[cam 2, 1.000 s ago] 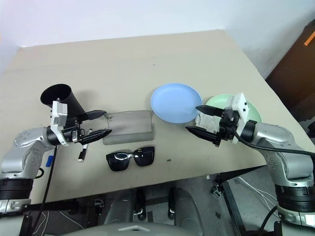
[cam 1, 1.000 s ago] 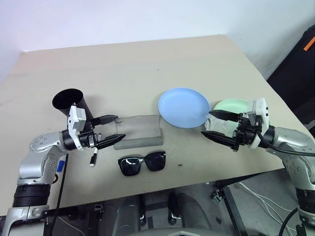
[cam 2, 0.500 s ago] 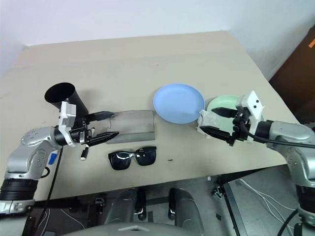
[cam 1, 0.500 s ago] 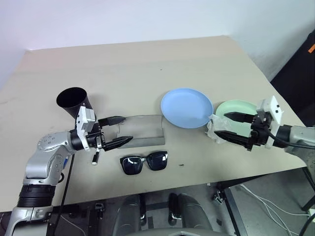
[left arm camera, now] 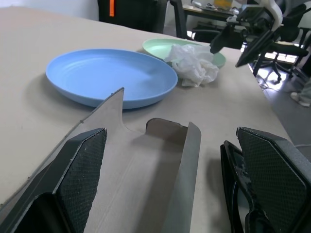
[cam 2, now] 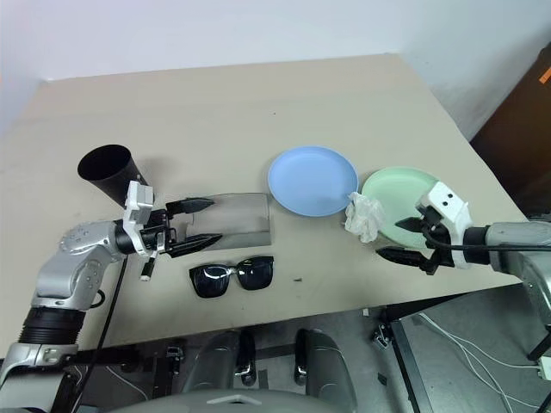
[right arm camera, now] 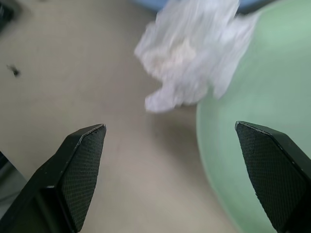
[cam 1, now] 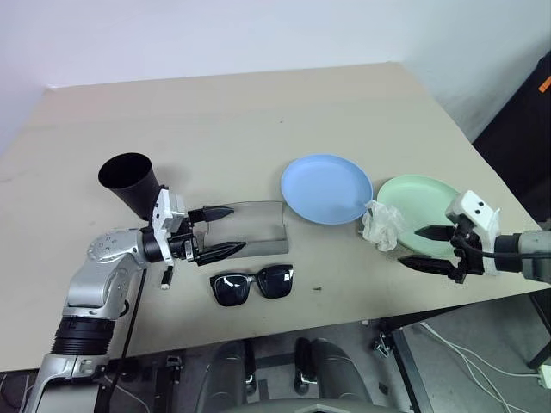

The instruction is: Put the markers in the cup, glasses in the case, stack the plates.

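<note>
Left claw [cam 1: 225, 231] wide, empty, straddling case [cam 1: 250, 228] near counter's front edge. Right claw [cam 1: 422, 248] wide, empty, over green plate [cam 1: 413, 194] by right edge. Blue plate [cam 1: 325, 188] beside it, crumpled tissue [cam 1: 381, 224] between. Glasses [cam 1: 250, 285] in front of case. Cup [cam 1: 129, 179] at left; marker [cam 1: 164, 277] just beside left claw.

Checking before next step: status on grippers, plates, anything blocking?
Left gripper open over the case. Right gripper open by green plate. Plates unstacked, blue plate alongside. Crumpled tissue on green plate's rim.
</note>
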`<state>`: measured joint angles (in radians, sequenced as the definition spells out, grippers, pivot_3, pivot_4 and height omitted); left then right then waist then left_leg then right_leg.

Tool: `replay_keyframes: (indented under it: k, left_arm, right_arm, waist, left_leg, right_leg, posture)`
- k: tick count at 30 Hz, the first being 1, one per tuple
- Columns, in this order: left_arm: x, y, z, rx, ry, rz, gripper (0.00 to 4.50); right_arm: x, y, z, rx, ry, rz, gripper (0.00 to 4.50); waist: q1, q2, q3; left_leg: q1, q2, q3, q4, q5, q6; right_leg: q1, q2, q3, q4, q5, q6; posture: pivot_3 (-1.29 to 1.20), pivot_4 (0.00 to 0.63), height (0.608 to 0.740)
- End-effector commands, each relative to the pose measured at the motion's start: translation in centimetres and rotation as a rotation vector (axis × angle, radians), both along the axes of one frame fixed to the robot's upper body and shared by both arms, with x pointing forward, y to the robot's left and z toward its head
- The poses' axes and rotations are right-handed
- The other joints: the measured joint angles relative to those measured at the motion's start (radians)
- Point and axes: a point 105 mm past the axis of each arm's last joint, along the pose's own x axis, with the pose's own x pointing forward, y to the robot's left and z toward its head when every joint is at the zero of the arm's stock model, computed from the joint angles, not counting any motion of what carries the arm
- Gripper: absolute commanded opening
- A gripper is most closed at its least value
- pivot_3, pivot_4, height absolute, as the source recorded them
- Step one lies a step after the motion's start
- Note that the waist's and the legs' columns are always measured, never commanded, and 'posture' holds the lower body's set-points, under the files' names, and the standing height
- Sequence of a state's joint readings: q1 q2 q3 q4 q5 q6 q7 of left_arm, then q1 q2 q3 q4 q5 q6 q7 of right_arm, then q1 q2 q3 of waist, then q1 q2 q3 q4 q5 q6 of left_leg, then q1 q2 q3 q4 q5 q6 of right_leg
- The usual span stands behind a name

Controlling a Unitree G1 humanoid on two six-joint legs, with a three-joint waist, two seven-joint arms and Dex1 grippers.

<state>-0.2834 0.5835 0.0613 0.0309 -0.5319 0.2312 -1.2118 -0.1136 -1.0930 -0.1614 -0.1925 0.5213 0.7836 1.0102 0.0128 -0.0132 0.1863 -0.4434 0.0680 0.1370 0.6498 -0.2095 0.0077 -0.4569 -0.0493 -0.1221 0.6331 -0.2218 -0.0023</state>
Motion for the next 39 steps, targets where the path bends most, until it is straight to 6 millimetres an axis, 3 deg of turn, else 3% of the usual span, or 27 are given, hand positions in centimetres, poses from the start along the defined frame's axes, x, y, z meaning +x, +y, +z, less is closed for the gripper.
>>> replay_keyframes:
  k: [1, 3, 7, 17, 24, 29, 33, 39]
  left_arm:
    - [0.0, -0.2, 1.0, 0.001, -0.050, -0.013, 4.48]
    - [0.0, -0.1, 1.0, 0.008, -0.053, -0.012, 4.48]
    - [-0.2, 0.0, 1.0, 0.015, -0.054, -0.011, 4.50]
    - [0.1, -0.1, 1.0, 0.010, -0.056, -0.011, 4.50]
    - [0.0, 0.0, 0.6, 0.011, -0.044, -0.010, 4.50]
    - [0.3, 0.5, 0.6, 0.018, -0.049, 0.006, 4.50]
    - [0.4, 0.7, 0.6, 0.016, -0.056, 0.019, 4.50]
    - [0.2, 0.9, 0.5, 0.009, -0.059, 0.044, 4.50]
  right_arm:
    - [0.4, -0.8, -0.1, -0.060, -0.021, -0.006, 4.50]
    - [0.4, -0.9, -0.6, -0.091, -0.016, 0.001, 4.50]
    - [0.8, -1.3, -0.9, -0.122, -0.029, -0.007, 3.65]
    - [0.7, -2.2, 0.2, -0.157, -0.049, -0.020, 0.09]
    - [0.1, -2.7, 2.5, -0.184, -0.074, -0.007, 0.02]
    - [1.6, -3.2, 5.5, -0.218, -0.203, -0.031, 0.02]
    - [3.1, -1.3, 8.6, -0.198, -0.342, 0.029, 0.02]
    - [5.2, 3.0, 9.4, -0.179, -0.428, 0.187, 0.02]
  waist:
    - [0.000, 0.000, 0.000]
    - [0.000, 0.000, 0.000]
    - [0.000, 0.000, 0.000]
    - [0.000, 0.000, 0.000]
    - [0.002, 0.000, 0.000]
    - [-0.001, 0.000, 0.000]
    - [-0.003, 0.000, 0.000]
    - [-0.003, 0.000, 0.000]
  left_leg:
    - [0.000, 0.000, 0.000, 0.000, 0.000, 0.000]
    - [0.000, 0.000, 0.000, 0.000, 0.000, 0.000]
    - [0.000, 0.000, 0.000, 0.000, 0.000, 0.000]
    - [0.000, 0.000, 0.000, 0.001, 0.000, 0.000]
    - [0.000, 0.000, 0.000, 0.002, 0.000, 0.000]
    - [0.000, 0.000, -0.001, 0.002, 0.000, 0.000]
    - [0.000, 0.000, 0.000, 0.002, 0.000, 0.000]
    - [0.000, 0.000, 0.000, 0.002, 0.000, 0.000]
  right_leg:
    - [0.000, 0.000, 0.000, 0.000, 0.000, 0.000]
    - [0.000, 0.000, 0.000, 0.000, 0.000, 0.000]
    - [0.000, 0.000, 0.000, 0.000, 0.000, 0.000]
    - [0.000, 0.000, 0.000, 0.001, 0.000, 0.000]
    - [0.001, 0.000, 0.000, 0.001, 0.000, 0.000]
    - [0.001, 0.000, 0.000, 0.001, 0.000, 0.000]
    - [0.000, 0.001, 0.001, 0.001, 0.000, 0.000]
    - [-0.001, 0.002, 0.002, 0.002, 0.001, 0.001]
  posture:
    - [0.00, 0.150, 0.740]
    - [0.00, 0.150, 0.740]
    - [0.00, 0.150, 0.740]
    - [0.00, 0.150, 0.740]
    - [0.00, 0.150, 0.740]
    - [0.00, 0.150, 0.740]
    - [0.00, 0.150, 0.740]
    - [0.00, 0.150, 0.740]
